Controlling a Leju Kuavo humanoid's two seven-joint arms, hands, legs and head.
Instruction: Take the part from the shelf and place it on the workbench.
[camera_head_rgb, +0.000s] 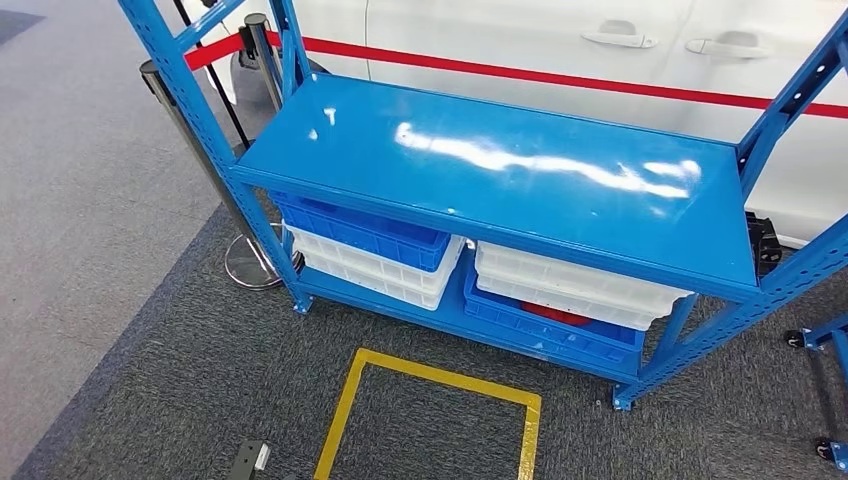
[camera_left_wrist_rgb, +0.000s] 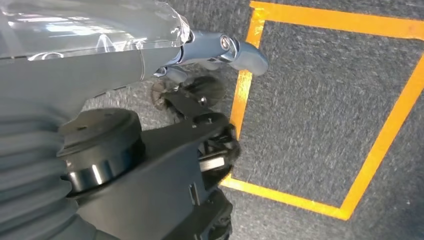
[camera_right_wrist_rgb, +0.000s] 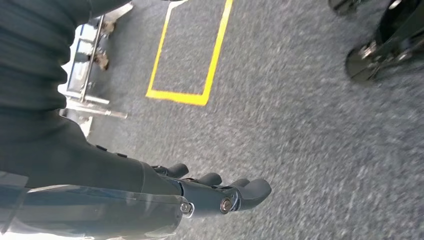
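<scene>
Both arms hang. Left hand (camera_left_wrist_rgb: 220, 50) above yellow floor square (camera_left_wrist_rgb: 240, 95), grip state unclear. Right hand (camera_right_wrist_rgb: 220, 192) over carpet (camera_right_wrist_rgb: 310, 150), fingers loosely extended, empty.

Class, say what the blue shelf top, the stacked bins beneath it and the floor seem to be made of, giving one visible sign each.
Shelf top: likely painted metal, glossy; it shows bright glare.
Bins: probably moulded plastic, blue and white, with ribbed rims.
Floor: grey carpet, matte, speckled texture.
</scene>
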